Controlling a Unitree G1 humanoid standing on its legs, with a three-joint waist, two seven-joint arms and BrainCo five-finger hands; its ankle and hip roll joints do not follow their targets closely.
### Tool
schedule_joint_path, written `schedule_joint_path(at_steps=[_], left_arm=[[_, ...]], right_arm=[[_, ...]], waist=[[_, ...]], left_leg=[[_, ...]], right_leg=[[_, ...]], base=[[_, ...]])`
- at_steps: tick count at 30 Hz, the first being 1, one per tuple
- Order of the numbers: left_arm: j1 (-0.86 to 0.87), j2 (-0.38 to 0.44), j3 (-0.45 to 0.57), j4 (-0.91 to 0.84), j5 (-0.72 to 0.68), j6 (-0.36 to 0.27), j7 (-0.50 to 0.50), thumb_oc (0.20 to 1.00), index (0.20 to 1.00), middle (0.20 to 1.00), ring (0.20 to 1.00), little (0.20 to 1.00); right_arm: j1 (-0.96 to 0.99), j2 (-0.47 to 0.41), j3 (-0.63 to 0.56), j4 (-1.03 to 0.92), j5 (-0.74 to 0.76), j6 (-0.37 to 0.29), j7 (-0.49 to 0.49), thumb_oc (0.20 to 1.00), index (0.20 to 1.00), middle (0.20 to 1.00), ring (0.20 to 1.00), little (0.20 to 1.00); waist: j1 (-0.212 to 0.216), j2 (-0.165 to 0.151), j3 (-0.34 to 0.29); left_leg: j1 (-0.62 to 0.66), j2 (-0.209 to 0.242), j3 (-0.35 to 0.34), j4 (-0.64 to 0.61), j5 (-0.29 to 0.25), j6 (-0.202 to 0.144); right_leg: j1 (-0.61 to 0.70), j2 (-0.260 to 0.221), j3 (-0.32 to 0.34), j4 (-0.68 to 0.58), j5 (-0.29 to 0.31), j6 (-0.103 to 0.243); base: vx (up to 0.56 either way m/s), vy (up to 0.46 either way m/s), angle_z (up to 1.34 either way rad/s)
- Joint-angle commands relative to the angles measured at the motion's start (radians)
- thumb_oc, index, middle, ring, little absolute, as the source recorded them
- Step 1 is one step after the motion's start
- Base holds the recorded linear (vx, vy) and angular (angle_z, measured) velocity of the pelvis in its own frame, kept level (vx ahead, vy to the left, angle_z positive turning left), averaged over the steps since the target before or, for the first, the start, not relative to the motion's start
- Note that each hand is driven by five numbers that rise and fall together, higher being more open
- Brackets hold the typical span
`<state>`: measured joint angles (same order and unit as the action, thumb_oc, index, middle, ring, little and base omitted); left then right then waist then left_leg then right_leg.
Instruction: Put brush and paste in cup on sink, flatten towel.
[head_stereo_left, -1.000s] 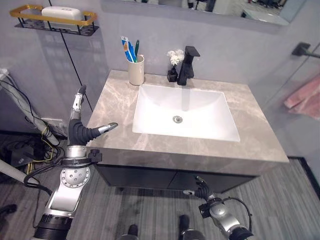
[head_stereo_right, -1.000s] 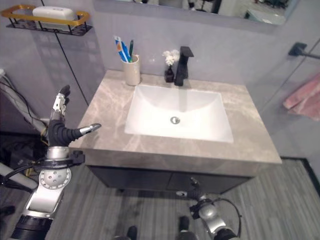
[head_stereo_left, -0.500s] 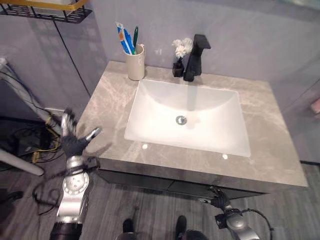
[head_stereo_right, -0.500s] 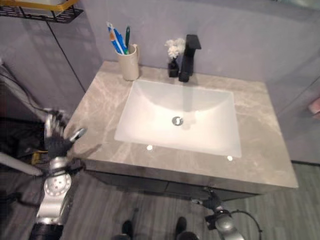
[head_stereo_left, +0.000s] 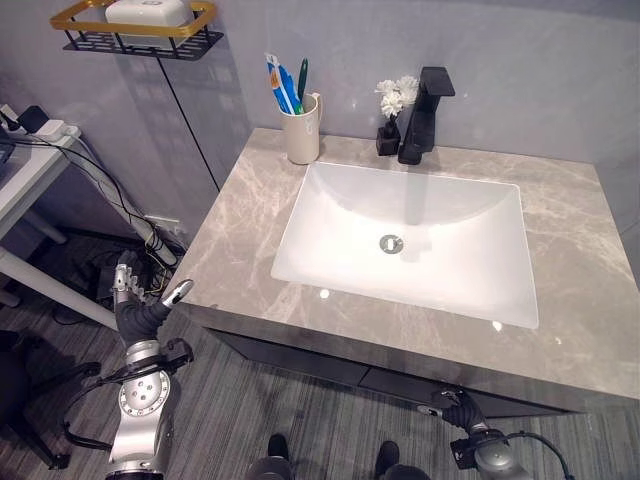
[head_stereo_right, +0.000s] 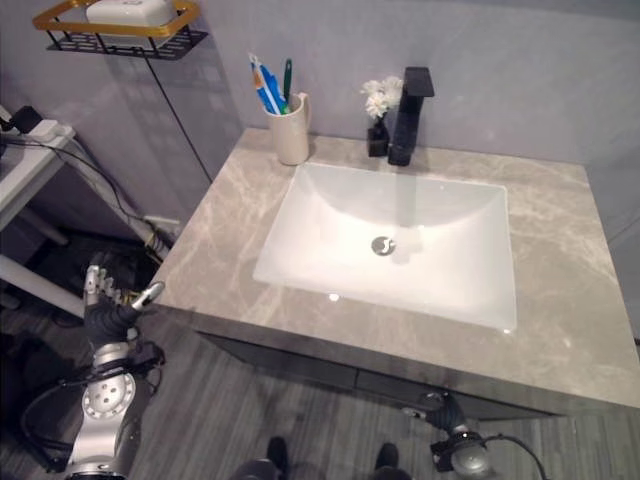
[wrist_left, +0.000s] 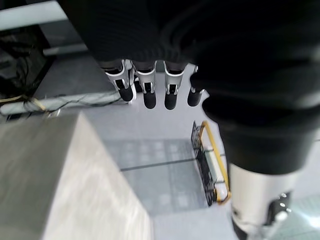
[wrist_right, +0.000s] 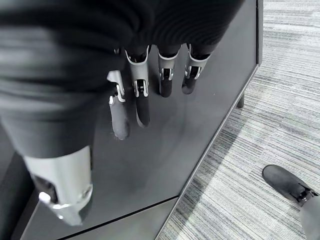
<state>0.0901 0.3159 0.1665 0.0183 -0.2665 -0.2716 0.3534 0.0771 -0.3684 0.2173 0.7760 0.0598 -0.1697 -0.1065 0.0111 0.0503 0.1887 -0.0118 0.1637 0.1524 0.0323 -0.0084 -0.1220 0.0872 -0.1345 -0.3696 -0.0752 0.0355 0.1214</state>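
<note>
Left hand (head_stereo_left: 140, 318) lower beside the counter (head_stereo_left: 240, 250), fingers apart like the right hand's (wrist_right: 125, 95); brush (head_stereo_left: 301, 82) upright in cup (head_stereo_left: 302, 130).

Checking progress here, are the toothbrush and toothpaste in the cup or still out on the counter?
In. The toothbrush and toothpaste stand upright in the cup at the counter's back left corner.

One beige ceramic cup (head_stereo_left: 303, 130), one blue-and-white toothpaste tube (head_stereo_left: 276, 84), one green-handled toothbrush (head_stereo_left: 301, 79), one black faucet (head_stereo_left: 426, 116), one white rectangular basin (head_stereo_left: 408, 240), two robot hands: left (head_stereo_left: 140, 313), right (head_stereo_left: 466, 420).
</note>
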Motion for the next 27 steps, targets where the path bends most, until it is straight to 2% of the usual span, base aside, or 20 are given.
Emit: schedule_joint_path(at_steps=[1, 5, 6, 7, 8, 9, 10, 14, 15, 16, 17, 19, 22, 24, 25, 26, 27], left_arm=[[-0.019, 0.047, 0.045, -0.026, 0.029, -0.039, 0.02, 1.0, 1.0, 1.0, 1.0, 1.0], [-0.039, 0.064, 0.024, -0.045, 0.04, -0.049, 0.006, 1.0, 1.0, 1.0, 1.0, 1.0], [-0.036, 0.077, 0.016, -0.047, 0.045, -0.05, -0.003, 1.0, 1.0, 1.0, 1.0, 1.0], [-0.036, 0.077, 0.016, -0.047, 0.045, -0.05, -0.003, 1.0, 1.0, 1.0, 1.0, 1.0], [-0.028, 0.092, 0.013, -0.051, 0.051, -0.049, -0.009, 1.0, 1.0, 1.0, 1.0, 1.0], [-0.029, 0.092, 0.013, -0.051, 0.051, -0.049, -0.009, 1.0, 1.0, 1.0, 1.0, 1.0], [-0.027, 0.097, 0.012, -0.054, 0.059, -0.048, -0.009, 1.0, 1.0, 1.0, 1.0, 1.0], [-0.01, 0.134, 0.014, -0.062, 0.084, -0.05, -0.024, 1.0, 1.0, 1.0, 1.0, 1.0], [-0.01, 0.135, 0.015, -0.062, 0.084, -0.05, -0.024, 1.0, 1.0, 1.0, 1.0, 1.0], [-0.006, 0.144, 0.017, -0.061, 0.092, -0.052, -0.027, 1.0, 1.0, 1.0, 1.0, 1.0], [-0.006, 0.154, 0.018, -0.071, 0.102, -0.049, -0.03, 1.0, 1.0, 1.0, 1.0, 1.0], [-0.01, 0.164, 0.016, -0.062, 0.101, -0.048, -0.037, 1.0, 1.0, 1.0, 1.0, 1.0], [-0.019, 0.182, 0.007, -0.073, 0.111, -0.042, -0.047, 1.0, 1.0, 1.0, 1.0, 1.0], [-0.021, 0.189, 0.005, -0.08, 0.116, -0.037, -0.055, 1.0, 1.0, 1.0, 1.0, 1.0], [-0.023, 0.19, -0.004, -0.076, 0.13, -0.034, -0.054, 1.0, 1.0, 1.0, 1.0, 1.0], [-0.037, 0.192, -0.012, -0.063, 0.138, -0.028, -0.059, 1.0, 1.0, 1.0, 1.0, 1.0], [-0.037, 0.191, -0.012, -0.063, 0.139, -0.028, -0.059, 1.0, 1.0, 1.0, 1.0, 1.0]], right_arm=[[-0.042, -0.04, -0.007, -0.066, -0.013, -0.033, 0.0, 1.0, 1.0, 1.0, 1.0, 1.0], [-0.043, -0.044, -0.01, -0.069, -0.019, -0.031, 0.0, 1.0, 1.0, 1.0, 1.0, 1.0], [-0.046, -0.041, -0.011, -0.061, -0.027, -0.027, -0.004, 1.0, 1.0, 1.0, 1.0, 1.0], [-0.046, -0.041, -0.011, -0.061, -0.028, -0.027, -0.005, 1.0, 1.0, 1.0, 1.0, 1.0], [-0.053, -0.034, -0.012, -0.062, -0.029, -0.024, -0.009, 1.0, 1.0, 1.0, 1.0, 1.0], [-0.053, -0.033, -0.012, -0.062, -0.029, -0.024, -0.009, 1.0, 1.0, 1.0, 1.0, 1.0], [-0.059, -0.03, -0.013, -0.056, -0.032, -0.023, -0.013, 1.0, 1.0, 1.0, 1.0, 1.0], [-0.079, -0.019, -0.02, -0.052, -0.041, -0.018, -0.018, 1.0, 1.0, 1.0, 1.0, 1.0], [-0.079, -0.018, -0.02, -0.052, -0.041, -0.018, -0.019, 1.0, 1.0, 1.0, 1.0, 1.0], [-0.082, -0.013, -0.021, -0.041, -0.046, -0.017, -0.021, 1.0, 1.0, 1.0, 1.0, 1.0], [-0.088, -0.011, -0.025, -0.033, -0.056, -0.015, -0.027, 1.0, 1.0, 1.0, 1.0, 1.0], [-0.091, -0.008, -0.028, -0.022, -0.062, -0.009, -0.03, 1.0, 1.0, 1.0, 1.0, 1.0], [-0.086, -0.006, -0.034, -0.026, -0.067, -0.007, -0.034, 1.0, 1.0, 1.0, 1.0, 1.0], [-0.084, -0.003, -0.038, -0.023, -0.063, -0.008, -0.036, 1.0, 1.0, 1.0, 1.0, 1.0], [-0.075, -0.001, -0.043, -0.029, -0.063, -0.01, -0.041, 1.0, 1.0, 1.0, 1.0, 1.0], [-0.069, 0.008, -0.041, -0.014, -0.049, -0.016, -0.037, 1.0, 1.0, 1.0, 1.0, 1.0], [-0.07, 0.007, -0.041, -0.013, -0.049, -0.016, -0.038, 1.0, 1.0, 1.0, 1.0, 1.0]], waist=[[0.005, -0.031, -0.068], [0.007, -0.041, -0.067], [0.012, -0.047, -0.072], [0.012, -0.047, -0.072], [0.016, -0.058, -0.074], [0.017, -0.058, -0.076], [0.022, -0.06, -0.074], [0.024, -0.067, -0.075], [0.025, -0.069, -0.076], [0.026, -0.07, -0.08], [0.025, -0.07, -0.086], [0.02, -0.066, -0.093], [0.008, -0.059, -0.091], [0.001, -0.054, -0.085], [-0.017, -0.047, -0.085], [-0.041, -0.037, -0.079], [-0.039, -0.037, -0.08]], left_leg=[[-0.193, 0.095, 0.046, 0.078, 0.277, -0.071], [-0.242, 0.102, 0.072, 0.181, 0.231, -0.064], [-0.245, 0.086, 0.067, 0.21, 0.182, -0.046], [-0.246, 0.086, 0.067, 0.214, 0.179, -0.046], [-0.235, 0.063, 0.062, 0.224, 0.091, -0.01], [-0.237, 0.062, 0.064, 0.222, 0.093, -0.008], [-0.237, 0.044, 0.051, 0.237, 0.074, 0.003], [-0.233, -0.011, 0.055, 0.259, -0.007, 0.056], [-0.234, -0.013, 0.058, 0.26, -0.009, 0.058], [-0.229, -0.03, 0.063, 0.259, -0.023, 0.071], [-0.217, -0.063, 0.069, 0.251, -0.041, 0.096], [-0.191, -0.101, 0.07, 0.222, -0.049, 0.121], [-0.129, -0.148, 0.07, 0.157, -0.058, 0.153], [-0.097, -0.163, 0.064, 0.118, -0.056, 0.168], [-0.087, -0.167, 0.054, 0.102, -0.052, 0.172], [-0.045, -0.173, 0.041, 0.053, -0.041, 0.175], [-0.044, -0.173, 0.043, 0.049, -0.04, 0.175]], right_leg=[[0.055, -0.043, 0.025, 0.113, -0.124, 0.012], [0.075, -0.064, 0.011, 0.102, -0.12, 0.02], [0.083, -0.085, 0.015, 0.106, -0.117, 0.029], [0.083, -0.086, 0.015, 0.107, -0.118, 0.03], [0.08, -0.116, 0.027, 0.126, -0.118, 0.041], [0.077, -0.117, 0.028, 0.125, -0.116, 0.041], [0.074, -0.132, 0.035, 0.139, -0.106, 0.048], [0.042, -0.201, 0.053, 0.196, -0.027, 0.08], [0.039, -0.204, 0.056, 0.197, -0.027, 0.082], [0.029, -0.223, 0.061, 0.211, -0.001, 0.091], [0.011, -0.254, 0.07, 0.247, 0.053, 0.097], [-0.022, -0.281, 0.086, 0.303, 0.115, 0.094], [-0.057, -0.308, 0.081, 0.393, 0.169, 0.088], [-0.083, -0.298, 0.085, 0.452, 0.166, 0.08], [-0.108, -0.24, 0.133, 0.482, 0.137, 0.071], [-0.185, -0.144, 0.182, 0.495, 0.043, 0.044], [-0.189, -0.144, 0.184, 0.499, 0.04, 0.044]], base=[[0.0, 0.0, 0.0], [0.05, 0.082, 0.09], [0.09, 0.135, 0.14], [0.13, 0.216, 0.12], [0.06, 0.113, 0.05], [0.09, 0.184, -0.01], [0.04, 0.135, 0.01], [0.06, 0.202, 0.0], [0.04, 0.172, 0.02], [0.07, 0.252, 0.09], [0.1, 0.333, 0.11], [0.1, 0.302, 0.12], [0.09, 0.266, 0.07], [0.08, 0.215, 0.06], [0.12, 0.201, 0.06], [0.1, 0.153, 0.04], [0.1, 0.155, 0.19]])
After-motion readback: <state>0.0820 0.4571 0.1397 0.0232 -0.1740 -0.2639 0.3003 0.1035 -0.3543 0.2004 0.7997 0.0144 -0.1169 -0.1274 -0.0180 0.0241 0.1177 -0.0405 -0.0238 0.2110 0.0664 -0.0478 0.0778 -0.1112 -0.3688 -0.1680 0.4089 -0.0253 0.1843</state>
